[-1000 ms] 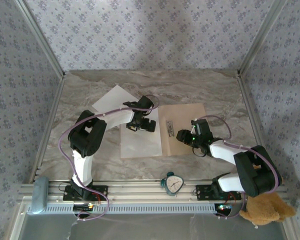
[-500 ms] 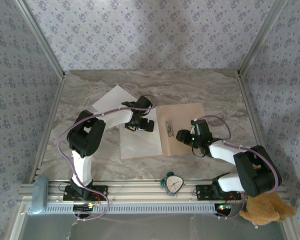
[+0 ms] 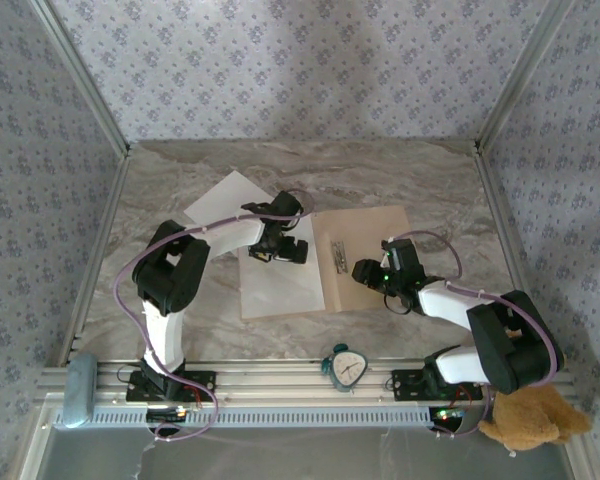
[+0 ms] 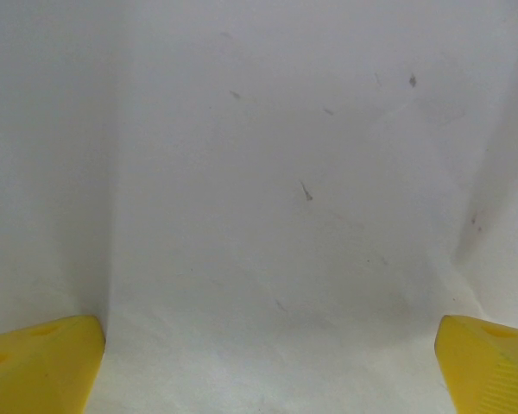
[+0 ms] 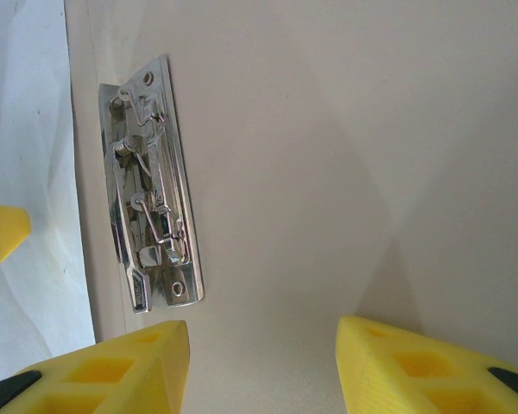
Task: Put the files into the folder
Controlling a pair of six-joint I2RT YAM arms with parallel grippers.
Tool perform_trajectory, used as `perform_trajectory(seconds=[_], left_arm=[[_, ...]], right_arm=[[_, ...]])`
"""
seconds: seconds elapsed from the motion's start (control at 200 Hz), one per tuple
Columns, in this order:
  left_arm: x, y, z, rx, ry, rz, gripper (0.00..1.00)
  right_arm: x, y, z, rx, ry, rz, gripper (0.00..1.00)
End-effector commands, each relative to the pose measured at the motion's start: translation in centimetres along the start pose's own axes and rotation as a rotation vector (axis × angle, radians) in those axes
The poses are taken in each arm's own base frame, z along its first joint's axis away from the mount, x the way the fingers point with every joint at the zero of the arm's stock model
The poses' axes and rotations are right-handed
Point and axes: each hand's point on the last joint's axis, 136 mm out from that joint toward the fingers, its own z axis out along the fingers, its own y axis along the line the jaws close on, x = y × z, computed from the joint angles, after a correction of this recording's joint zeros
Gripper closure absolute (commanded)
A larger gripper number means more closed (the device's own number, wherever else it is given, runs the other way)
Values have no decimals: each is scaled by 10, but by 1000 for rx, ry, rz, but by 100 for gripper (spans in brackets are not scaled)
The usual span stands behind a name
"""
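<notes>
Obs., top view: over the last second almost nothing moves. The left end effector (image 3: 280,250) creeps slightly left across the first sheet (image 3: 280,288); the right arm and the folder (image 3: 372,250) hold position.

Left end effector (image 4: 268,354): jaws spread fully wide, nothing between them. It sits low over the white paper (image 4: 268,172); contact with the paper cannot be told.

Right end effector (image 3: 365,272): jaws roughly half open and empty, poised over the bare tan inner face of the folder (image 5: 345,129), just beside the metal clip (image 5: 147,190). Whether it presses the cover down cannot be told.

Positions:
- Folder lies open and flat on the bench (image 3: 400,175).
- First sheet covers the folder's left half, its right edge near the clip (image 3: 339,255). That edge (image 5: 34,129) stops short of the clip, not under it.
- Second sheet (image 3: 225,200) lies skewed on the bench beyond the left arm, one corner overlapping the first sheet's far end.

Judgement: one file is roughly seated and the small leftward drift reads as fine alignment or smoothing, not a new grasp. The second sheet remains to be brought in, so the task looks about half done.
</notes>
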Motion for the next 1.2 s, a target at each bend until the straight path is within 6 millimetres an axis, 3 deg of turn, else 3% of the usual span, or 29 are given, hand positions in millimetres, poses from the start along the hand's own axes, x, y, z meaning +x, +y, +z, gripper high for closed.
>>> perform_trajectory(seconds=[0.0, 0.43, 0.8, 1.194], left_arm=[[10, 3, -8, 12, 29, 9, 1], [4, 2, -16, 7, 16, 28, 1], [-17, 1, -67, 2, -75, 6, 0], [-16, -20, -71, 65, -70, -17, 3]], right_arm=[[22, -24, 3, 89, 61, 37, 50], [21, -19, 3, 72, 60, 40, 50], [29, 10, 5, 22, 91, 8, 50], [21, 41, -3, -46, 104, -17, 49]])
